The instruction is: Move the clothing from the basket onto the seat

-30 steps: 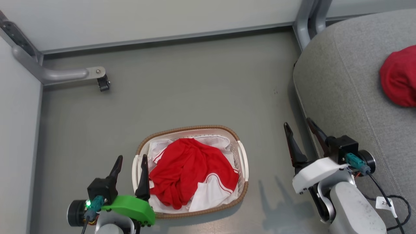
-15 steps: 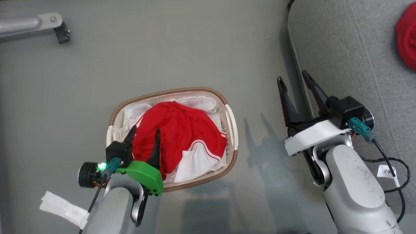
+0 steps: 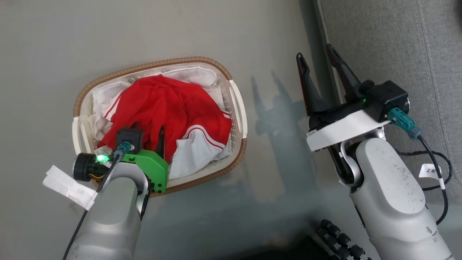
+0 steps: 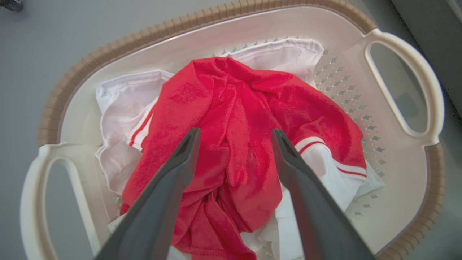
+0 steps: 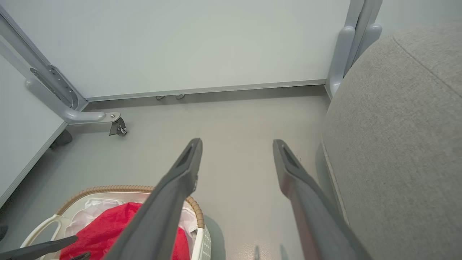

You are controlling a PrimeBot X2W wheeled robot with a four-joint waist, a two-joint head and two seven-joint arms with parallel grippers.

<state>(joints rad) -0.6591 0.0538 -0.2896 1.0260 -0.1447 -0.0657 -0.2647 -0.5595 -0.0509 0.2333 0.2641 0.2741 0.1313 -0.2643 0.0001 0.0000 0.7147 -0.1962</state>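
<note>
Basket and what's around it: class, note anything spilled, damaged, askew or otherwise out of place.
Nothing stands out. The basket sits upright and intact on the floor. The clothing lies crumpled wholly inside its rim, with none spilled over.

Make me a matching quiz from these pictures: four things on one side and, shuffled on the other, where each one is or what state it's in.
Things:
1. clothing
2. seat
3. left gripper
4. right gripper

Places or states:
A. open, between the basket and the seat
B. open, pointing down into the basket
C. heaped in the basket, red and white
D. grey, at the head view's right side

Pairs: 1-C, 2-D, 3-B, 4-A
</note>
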